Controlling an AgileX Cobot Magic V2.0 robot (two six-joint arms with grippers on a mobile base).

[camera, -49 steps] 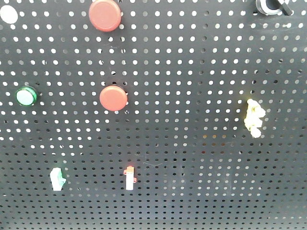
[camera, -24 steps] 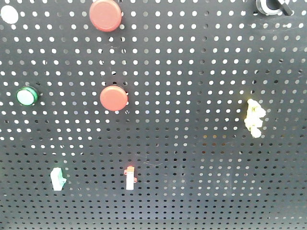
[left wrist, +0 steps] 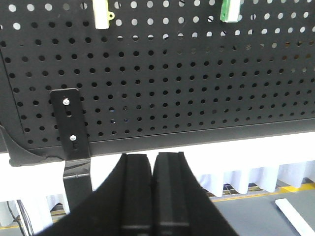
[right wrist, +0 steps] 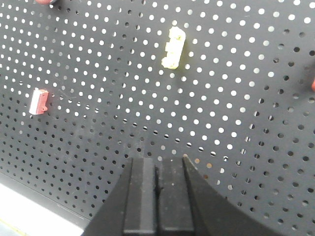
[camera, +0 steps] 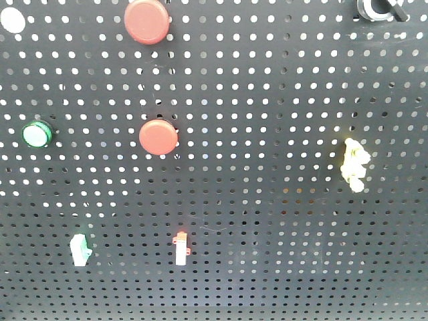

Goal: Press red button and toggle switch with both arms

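Observation:
Two red buttons sit on the black pegboard (camera: 281,93): the upper red button (camera: 146,20) at the top edge and the lower red button (camera: 158,137) mid-left. The toggle switch (camera: 378,8) shows only partly at the top right corner. Neither arm appears in the front view. My left gripper (left wrist: 152,158) is shut with nothing between its fingers, below the board's bottom edge. My right gripper (right wrist: 157,163) is also shut and holds nothing, close in front of the board below a yellow switch (right wrist: 173,47). A sliver of a red button (right wrist: 47,2) shows at the right wrist view's top left.
The board also carries a green button (camera: 36,134), a white round cap (camera: 11,20), a yellow switch (camera: 354,164), a red-tipped white switch (camera: 181,247) and a green-tipped white switch (camera: 79,249). A black metal bracket (left wrist: 71,125) holds the board's lower edge.

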